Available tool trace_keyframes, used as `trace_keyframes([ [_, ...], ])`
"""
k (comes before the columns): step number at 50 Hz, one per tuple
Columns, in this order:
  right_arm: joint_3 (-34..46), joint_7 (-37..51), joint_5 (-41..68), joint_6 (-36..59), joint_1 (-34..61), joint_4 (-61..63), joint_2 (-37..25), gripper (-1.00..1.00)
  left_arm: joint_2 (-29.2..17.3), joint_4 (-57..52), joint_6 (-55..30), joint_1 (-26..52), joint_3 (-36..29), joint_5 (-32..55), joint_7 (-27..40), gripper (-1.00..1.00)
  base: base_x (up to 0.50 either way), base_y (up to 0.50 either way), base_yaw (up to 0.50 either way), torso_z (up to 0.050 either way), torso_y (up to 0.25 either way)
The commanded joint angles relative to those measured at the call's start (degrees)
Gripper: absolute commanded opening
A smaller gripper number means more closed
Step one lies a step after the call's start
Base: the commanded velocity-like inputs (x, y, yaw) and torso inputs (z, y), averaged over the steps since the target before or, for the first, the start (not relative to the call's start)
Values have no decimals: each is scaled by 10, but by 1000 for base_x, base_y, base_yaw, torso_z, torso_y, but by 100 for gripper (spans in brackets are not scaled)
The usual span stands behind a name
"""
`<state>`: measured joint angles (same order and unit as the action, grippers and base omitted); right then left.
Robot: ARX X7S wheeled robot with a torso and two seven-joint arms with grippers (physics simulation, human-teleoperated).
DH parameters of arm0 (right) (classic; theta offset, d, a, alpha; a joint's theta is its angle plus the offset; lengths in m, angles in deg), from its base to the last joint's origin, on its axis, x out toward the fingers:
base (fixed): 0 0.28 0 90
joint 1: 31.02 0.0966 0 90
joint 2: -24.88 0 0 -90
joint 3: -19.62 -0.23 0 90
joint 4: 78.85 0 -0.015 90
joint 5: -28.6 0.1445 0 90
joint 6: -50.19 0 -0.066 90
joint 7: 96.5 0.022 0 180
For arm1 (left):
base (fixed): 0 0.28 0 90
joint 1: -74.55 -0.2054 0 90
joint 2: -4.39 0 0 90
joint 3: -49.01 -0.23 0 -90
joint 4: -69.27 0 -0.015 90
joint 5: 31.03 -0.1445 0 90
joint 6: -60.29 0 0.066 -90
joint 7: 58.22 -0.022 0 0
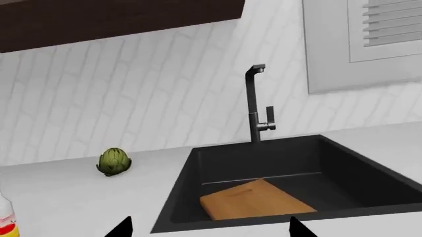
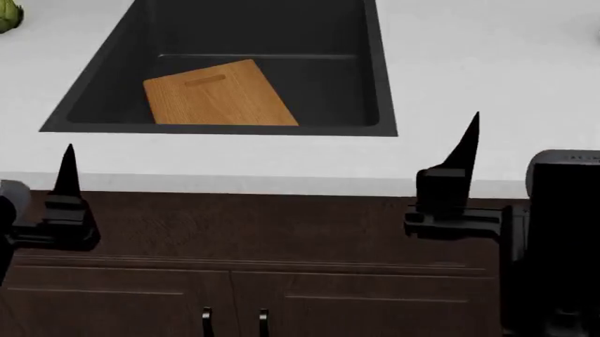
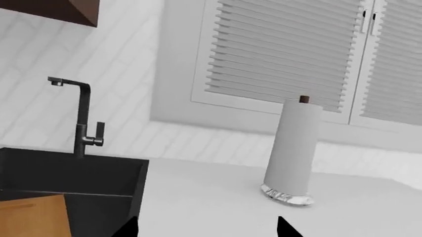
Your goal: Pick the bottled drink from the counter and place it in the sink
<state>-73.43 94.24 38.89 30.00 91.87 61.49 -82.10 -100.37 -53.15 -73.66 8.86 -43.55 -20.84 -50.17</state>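
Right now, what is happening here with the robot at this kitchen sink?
Nothing is being held yet. Both arms hover in front of the counter; the left gripper and right gripper are empty. The bottled drink stands on the counter, seen only at the edge of the left wrist view, nearer than an artichoke. The sink holds only a wooden cutting board.

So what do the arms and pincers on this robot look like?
Both are matte black throughout. In the head view the left pincer and right pincer each show a thin, pointed, blade-like finger rising from a blocky stepped mount. A bulky rounded dark housing sits behind the right one. No cables, markings or colour accents show.
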Motion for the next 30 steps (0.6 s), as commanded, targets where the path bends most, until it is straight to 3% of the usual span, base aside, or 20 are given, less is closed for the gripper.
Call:
trace_keyframes([
  [1,-38,-21,28,141,99,41,-18,100,-17,0,-61,72,-5,10,-7,100,0,0,0,0,0],
  [9,-59,-30,63,201,161,39,-32,100,-31,-2,-149,182,-24,26,-27,100,0,0,0,0,0],
  [14,-95,48,181,201,185,12,-58,100,-25,23,-164,226,-17,40,-38,100,0,0,0,0,0],
  [20,-102,115,270,199,221,-33,-79,100,-22,38,-181,260,-12,47,-40,100,0,0,0,0,0],
  [30,-119,142,323,193,228,-41,-75,100,-21,38,-185,264,-7,53,-40,100,93,0,0,0,0],
])
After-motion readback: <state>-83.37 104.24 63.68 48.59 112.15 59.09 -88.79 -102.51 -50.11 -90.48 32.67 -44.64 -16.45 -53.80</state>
